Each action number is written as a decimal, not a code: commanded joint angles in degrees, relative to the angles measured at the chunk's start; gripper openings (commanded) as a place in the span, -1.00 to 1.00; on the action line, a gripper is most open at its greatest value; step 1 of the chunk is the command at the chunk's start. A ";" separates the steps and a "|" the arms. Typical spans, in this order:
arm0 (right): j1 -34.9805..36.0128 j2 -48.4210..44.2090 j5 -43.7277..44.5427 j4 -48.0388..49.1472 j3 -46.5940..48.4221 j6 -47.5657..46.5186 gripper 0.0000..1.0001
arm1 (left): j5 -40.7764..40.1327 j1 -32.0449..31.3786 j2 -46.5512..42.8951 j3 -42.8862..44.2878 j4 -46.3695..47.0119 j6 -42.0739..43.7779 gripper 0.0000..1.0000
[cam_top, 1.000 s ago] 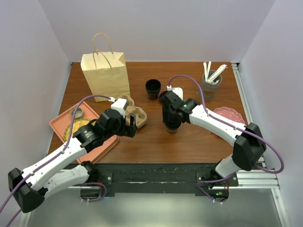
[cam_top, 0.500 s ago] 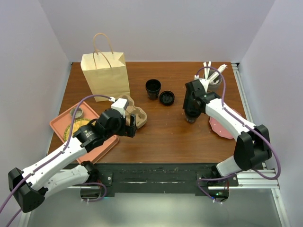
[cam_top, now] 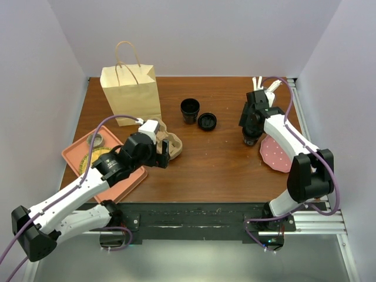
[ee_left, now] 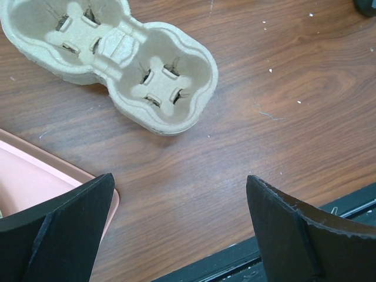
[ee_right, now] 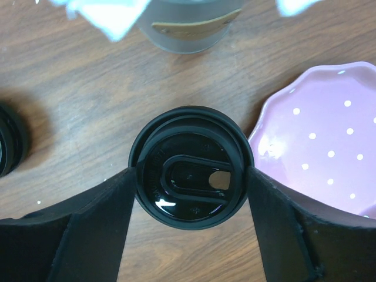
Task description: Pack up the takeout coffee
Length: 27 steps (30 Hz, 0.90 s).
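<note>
Takeout coffee (ee_right: 189,147) is standing upright on the table (cam_top: 223,170) at the far right, just beside the pink dotted plate (ee_right: 329,153) and near the grey utensil cup (ee_right: 188,23). Right gripper (ee_right: 191,176) is straddling it from above, one finger at each side of the lid rim, and I can't tell if the jaws are clamping or just clear. Left gripper (ee_left: 179,197) is hanging wide open and empty near the pulp cup carrier (ee_left: 117,59).

Lidded takeout coffee (ee_right: 192,154) between fingers (ee_right: 88,235) of the hand (ee_right: 191,175), pink dotted plate (ee_right: 329,158) just beside it, wooden table (ee_right: 76,88)
</note>
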 commanded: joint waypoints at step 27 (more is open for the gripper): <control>11.52 -6.54 -19.68 -22.63 29.17 -5.98 0.86 | -31.37 10.32 31.56 56.08 -16.12 -4.59 0.64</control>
